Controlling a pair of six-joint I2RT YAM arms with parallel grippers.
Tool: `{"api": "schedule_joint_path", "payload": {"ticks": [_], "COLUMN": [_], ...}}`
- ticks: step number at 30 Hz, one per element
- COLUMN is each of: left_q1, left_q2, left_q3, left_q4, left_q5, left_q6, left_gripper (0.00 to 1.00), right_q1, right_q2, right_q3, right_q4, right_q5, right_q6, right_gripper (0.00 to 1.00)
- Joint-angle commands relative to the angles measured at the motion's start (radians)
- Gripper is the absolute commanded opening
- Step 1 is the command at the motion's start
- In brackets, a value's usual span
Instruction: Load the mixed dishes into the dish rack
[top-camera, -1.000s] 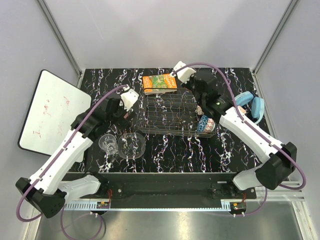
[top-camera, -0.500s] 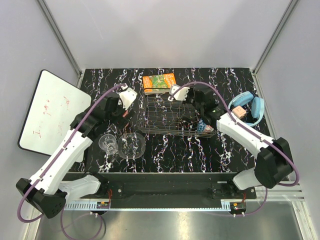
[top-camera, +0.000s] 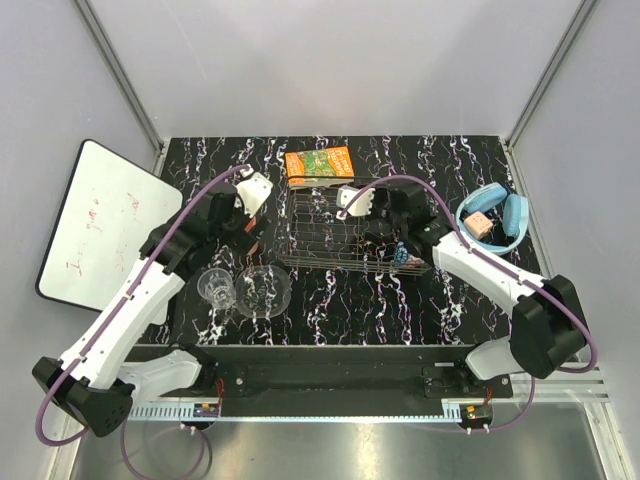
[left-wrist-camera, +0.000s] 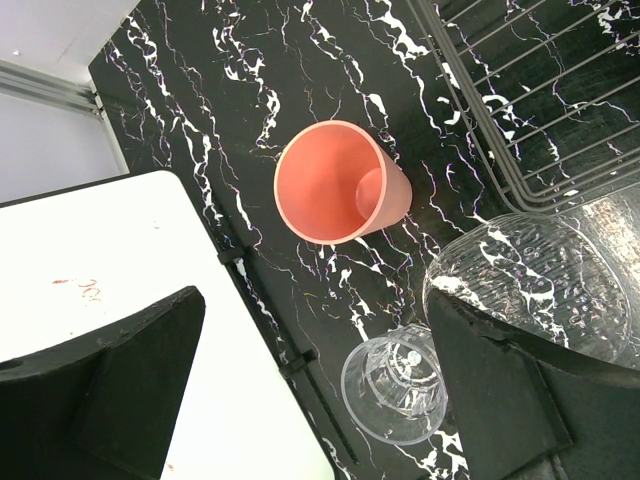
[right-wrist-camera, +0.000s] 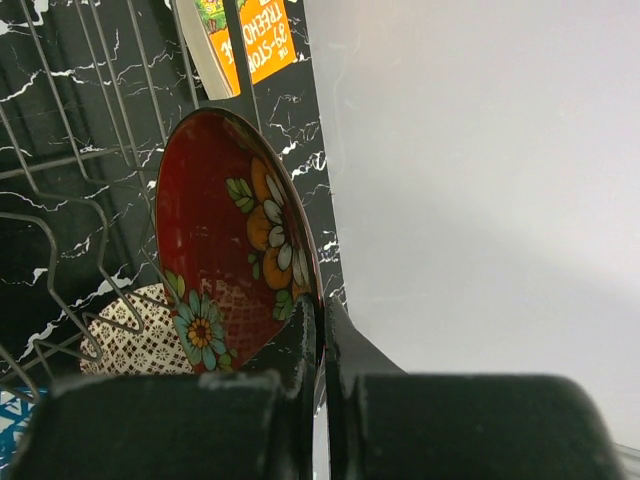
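Note:
My right gripper is shut on the rim of the red floral plate and holds it on edge at the right end of the wire dish rack, whose wires are right beside it. A brownish patterned bowl lies behind the wires, and the blue patterned bowl sits by the rack's right side. My left gripper is open and empty above the salmon-pink cup, the clear drinking glass and the clear glass bowl. These stand left of the rack.
An orange-green book lies behind the rack. Blue headphones lie at the right edge. A whiteboard leans off the table's left side. Grey walls enclose the table.
My right arm has swung left and lowered the plate from beyond the rack's right rear corner to its right end. The left arm has barely moved.

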Motion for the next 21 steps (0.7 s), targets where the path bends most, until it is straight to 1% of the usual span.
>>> {"api": "schedule_joint_path", "payload": {"ticks": [1, 7, 16, 21], "left_q1": [0.008, 0.011, 0.013, 0.016], "left_q2": [-0.006, -0.009, -0.016, -0.029], "left_q3": [-0.006, -0.010, -0.011, -0.019], "left_q4": [0.053, 0.055, 0.056, 0.055], "left_q5": [0.010, 0.009, 0.009, 0.002], "left_q6": [0.003, 0.003, -0.002, 0.010], "left_gripper": [0.99, 0.99, 0.99, 0.99], "right_q1": [-0.002, -0.002, -0.003, -0.003], "right_q2": [-0.039, 0.007, 0.100, 0.152], "right_q3": [0.006, -0.010, -0.017, -0.020], "right_q4": [0.081, 0.096, 0.159, 0.213], "right_q5": [-0.033, -0.064, -0.043, -0.007], "right_q6": [-0.044, -0.021, -0.020, 0.032], "right_gripper": [0.00, 0.00, 0.00, 0.00]}}
